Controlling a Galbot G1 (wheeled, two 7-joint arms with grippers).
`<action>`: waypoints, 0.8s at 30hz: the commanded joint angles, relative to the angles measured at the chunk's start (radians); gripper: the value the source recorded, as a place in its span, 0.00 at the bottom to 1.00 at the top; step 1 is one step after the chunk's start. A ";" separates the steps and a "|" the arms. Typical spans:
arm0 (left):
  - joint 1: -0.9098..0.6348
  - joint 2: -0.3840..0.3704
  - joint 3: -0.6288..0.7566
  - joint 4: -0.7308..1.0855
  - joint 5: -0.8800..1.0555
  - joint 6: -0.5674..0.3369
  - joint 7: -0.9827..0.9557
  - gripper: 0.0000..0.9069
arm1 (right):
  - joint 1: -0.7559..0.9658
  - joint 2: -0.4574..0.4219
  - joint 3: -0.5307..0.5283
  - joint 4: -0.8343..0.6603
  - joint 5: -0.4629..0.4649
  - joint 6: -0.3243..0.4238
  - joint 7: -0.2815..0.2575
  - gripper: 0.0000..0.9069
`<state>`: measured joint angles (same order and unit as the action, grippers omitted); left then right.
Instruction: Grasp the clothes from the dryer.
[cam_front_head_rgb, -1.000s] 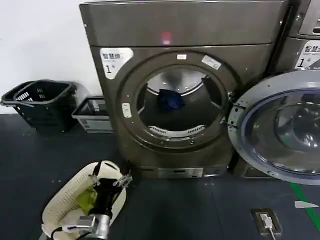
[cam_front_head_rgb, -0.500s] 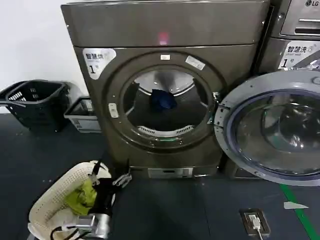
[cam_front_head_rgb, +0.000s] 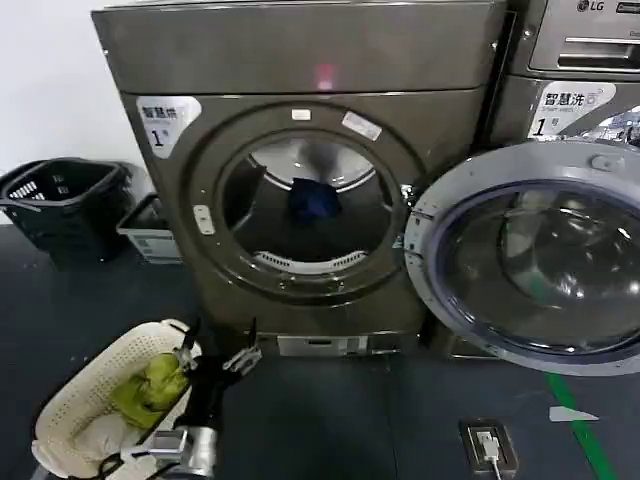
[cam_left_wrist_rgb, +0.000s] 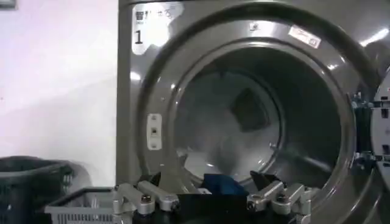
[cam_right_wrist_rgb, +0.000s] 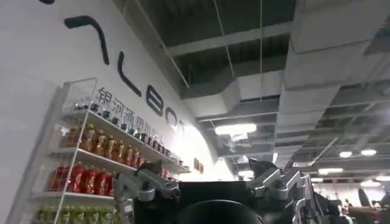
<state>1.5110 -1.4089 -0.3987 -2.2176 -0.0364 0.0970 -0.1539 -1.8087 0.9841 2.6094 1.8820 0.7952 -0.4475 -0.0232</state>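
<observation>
We saw the clothes (cam_front_head_rgb: 314, 200), a small navy bundle, lying inside the drum of the dryer (cam_front_head_rgb: 300, 170), whose door (cam_front_head_rgb: 530, 260) stood swung wide. The left gripper (cam_front_head_rgb: 215, 358) hung low before the machine, jaws apart and holding nothing, the bundle well beyond and above them. Just beside those jaws sat a white basket (cam_front_head_rgb: 75, 400). The right gripper (cam_right_wrist_rgb: 216, 185) pointed at the ceiling, jaws apart, empty.

Navy-blue clothes (cam_front_head_rgb: 314, 201); bronze-grey dryer (cam_front_head_rgb: 300, 60); white basket (cam_front_head_rgb: 62, 205).
</observation>
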 joint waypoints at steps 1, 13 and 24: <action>0.000 0.002 -0.001 -0.002 -0.002 0.000 -0.001 1.00 | -0.001 0.000 0.000 0.002 0.000 0.000 0.000 1.00; 0.002 0.013 -0.018 -0.013 -0.021 0.004 -0.003 1.00 | -0.005 0.002 0.000 0.007 0.005 0.001 0.001 1.00; -0.012 0.015 -0.033 -0.020 -0.034 0.002 -0.002 1.00 | -0.005 0.007 -0.005 0.004 0.025 0.089 -0.007 1.00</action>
<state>1.4984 -1.3940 -0.4313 -2.2387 -0.0689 0.0999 -0.1568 -1.8144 0.9905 2.6051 1.8861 0.8157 -0.3886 -0.0277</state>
